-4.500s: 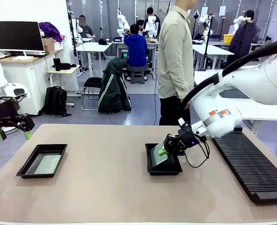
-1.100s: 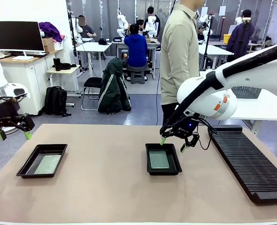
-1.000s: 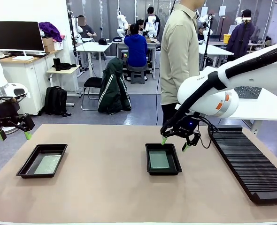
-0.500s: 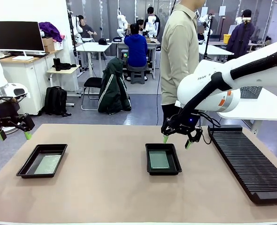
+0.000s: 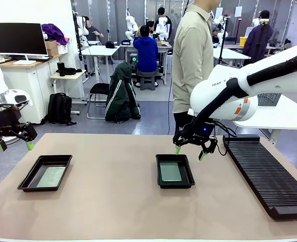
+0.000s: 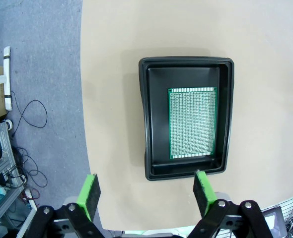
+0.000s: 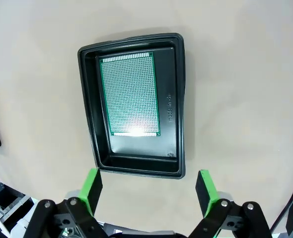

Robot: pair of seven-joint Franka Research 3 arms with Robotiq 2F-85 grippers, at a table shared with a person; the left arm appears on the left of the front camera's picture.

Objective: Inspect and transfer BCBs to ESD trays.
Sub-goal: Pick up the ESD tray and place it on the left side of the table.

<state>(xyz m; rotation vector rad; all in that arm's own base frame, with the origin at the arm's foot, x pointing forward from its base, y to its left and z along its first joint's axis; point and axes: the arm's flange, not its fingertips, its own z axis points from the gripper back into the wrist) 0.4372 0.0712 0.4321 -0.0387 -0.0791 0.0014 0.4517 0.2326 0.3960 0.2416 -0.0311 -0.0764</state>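
Observation:
Two black ESD trays lie on the tan table. The left tray (image 5: 29,177) (image 6: 149,124) holds a green BCB (image 5: 51,176) (image 6: 192,122) lying flat. The middle tray (image 5: 174,185) (image 7: 179,99) holds another BCB (image 5: 170,172) (image 7: 130,94), also flat. My right gripper (image 5: 189,152) (image 7: 147,190) hovers open above the far edge of the middle tray, nothing between its green pads. My left gripper (image 5: 15,146) (image 6: 145,190) hangs open beyond the table's left edge, high above the left tray, with nothing in it.
A long black ribbed rack (image 5: 266,176) lies along the table's right side. A person in a beige shirt (image 5: 191,58) stands at the far edge behind the right arm. Bare table (image 5: 113,191) spreads between the two trays and in front of them.
4.5 s ago the right gripper held the board tilted in the middle tray; the board now lies flat there and the gripper has let go, risen and drifted slightly right. The left arm is still.

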